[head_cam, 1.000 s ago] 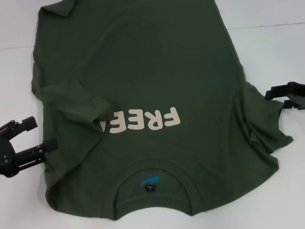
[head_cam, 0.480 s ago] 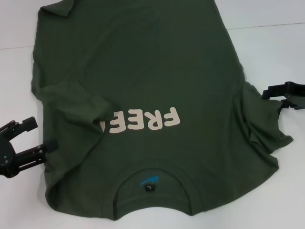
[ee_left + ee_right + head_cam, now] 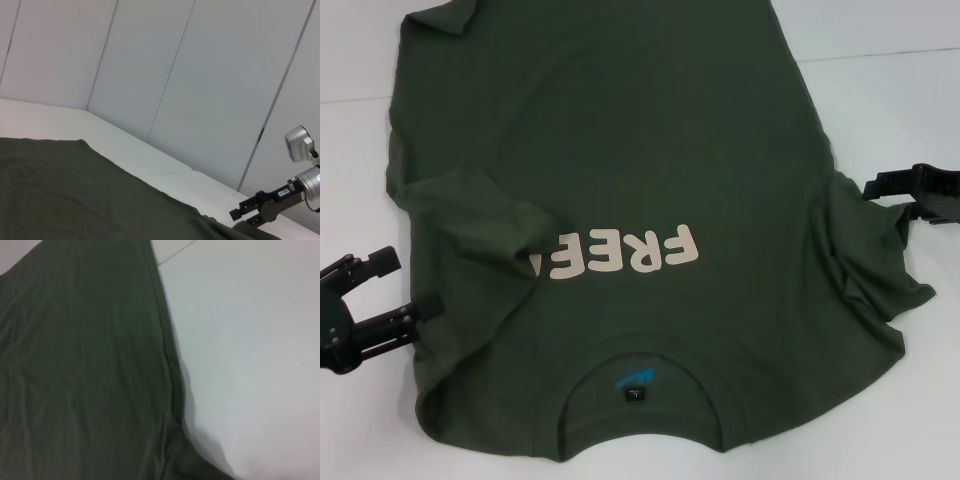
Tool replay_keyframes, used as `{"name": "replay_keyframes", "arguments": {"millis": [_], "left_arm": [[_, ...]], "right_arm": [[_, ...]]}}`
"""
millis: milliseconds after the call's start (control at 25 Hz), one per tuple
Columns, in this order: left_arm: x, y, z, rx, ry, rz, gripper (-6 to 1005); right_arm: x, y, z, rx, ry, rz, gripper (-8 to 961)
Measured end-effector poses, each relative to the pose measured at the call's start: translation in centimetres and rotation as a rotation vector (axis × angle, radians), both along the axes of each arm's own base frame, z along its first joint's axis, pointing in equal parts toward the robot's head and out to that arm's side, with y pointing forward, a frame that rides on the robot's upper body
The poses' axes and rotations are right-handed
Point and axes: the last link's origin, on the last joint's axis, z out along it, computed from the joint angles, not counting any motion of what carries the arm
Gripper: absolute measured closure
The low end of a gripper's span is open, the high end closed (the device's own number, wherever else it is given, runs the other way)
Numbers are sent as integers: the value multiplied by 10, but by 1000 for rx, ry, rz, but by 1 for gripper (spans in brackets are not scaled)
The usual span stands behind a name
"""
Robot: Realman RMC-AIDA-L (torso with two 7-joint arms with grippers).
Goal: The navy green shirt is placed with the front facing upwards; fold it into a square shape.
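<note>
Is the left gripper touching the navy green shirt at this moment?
Cannot tell. In the head view the left gripper has one fingertip at the navy green shirt edge, but neither contact nor a gap shows plainly.

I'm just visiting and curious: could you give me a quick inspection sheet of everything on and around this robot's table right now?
Surface: white table, bare around the shirt.
Job's things: navy green shirt spread print-up, collar toward the robot; one sleeve folded in over the print, the other rumpled.
Clutter: nothing seen.
Grippers: left gripper open beside the shirt's edge; right gripper open at the rumpled sleeve, holding nothing.
Cables: a thin black cable on the right arm.
Surroundings: pale panelled wall behind the table.
</note>
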Motion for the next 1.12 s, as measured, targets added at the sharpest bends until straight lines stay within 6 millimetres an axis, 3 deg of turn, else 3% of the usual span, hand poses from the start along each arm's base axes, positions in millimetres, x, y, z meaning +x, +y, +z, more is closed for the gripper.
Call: {"name": "replay_keyframes", "arguments": {"millis": [480,1040,1120], "left_arm": [[0,0,0,0,1,-2,66],[3,1,2,2,-10,-15,66],[4,1,2,1,-11,-18,67]], "right_arm": [[5,-3,-3,-19,-4,-19,220],[3,-3,-4,-42,-6,-13,618],[3,-3,-3,-41,-6,-13,712]]}}
